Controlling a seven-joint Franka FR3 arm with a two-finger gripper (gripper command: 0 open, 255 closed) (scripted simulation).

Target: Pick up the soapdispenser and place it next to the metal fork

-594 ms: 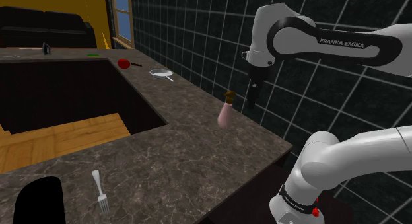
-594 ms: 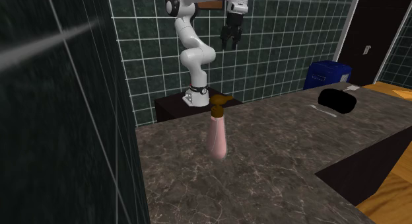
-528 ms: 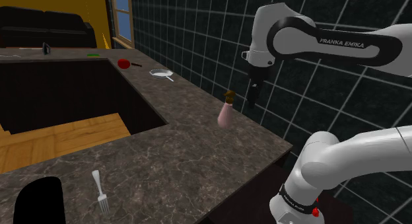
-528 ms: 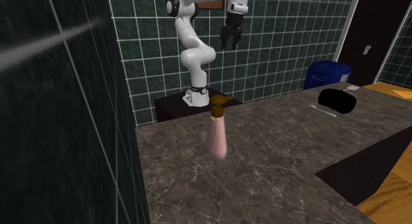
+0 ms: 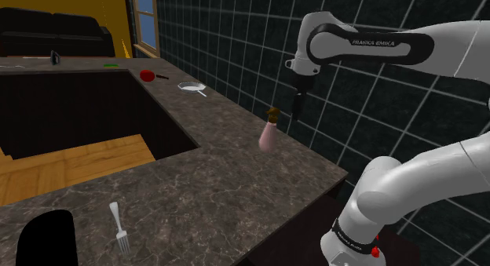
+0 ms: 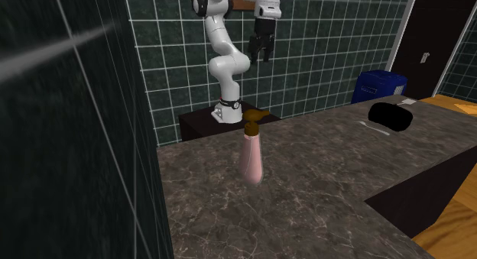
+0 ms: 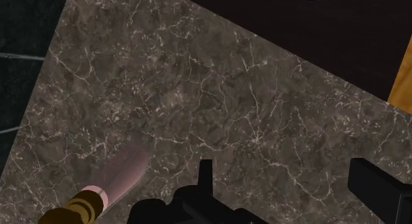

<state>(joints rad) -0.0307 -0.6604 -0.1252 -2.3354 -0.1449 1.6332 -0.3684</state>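
The pink soap dispenser (image 5: 268, 134) stands upright on the dark marbled countertop (image 5: 212, 174), close to the tiled wall (image 5: 235, 45) and well apart from the fork (image 5: 119, 227). The fork lies across the counter toward the shoulder view's lower left, just beside a black area (image 5: 47, 237).

The gripper (image 5: 297, 107) hangs above the counter with its jaws spread and nothing between them. It sits higher than the bottle's brown pump head (image 6: 253, 118) and off to the robot-base side of it.

In the wrist view the dispenser (image 7: 119, 180) lies outside the gripper (image 7: 287, 189), beyond one finger (image 7: 205, 173), not in the gap. A straight descent from here would likely bring the fingers down beside the bottle, clear of it. The bottle is tall on a small base, so even a light sideways knock could roll it along the counter.

The wall is a second hazard. Centring over the bottle leaves little room behind it, and a finger might scrape the tiles.

The body seems to taper toward the neck, though the render is too soft to be sure. If so, a grasp placed high could slide upward as the jaws close.

The carry to the fork is long and passes near the counter's inner edge, with wooden floor (image 5: 71, 166) below it. A loose hold there could drop the bottle off the surface. Setting it down too near the fork risks shoving the fork toward the counter's front edge.
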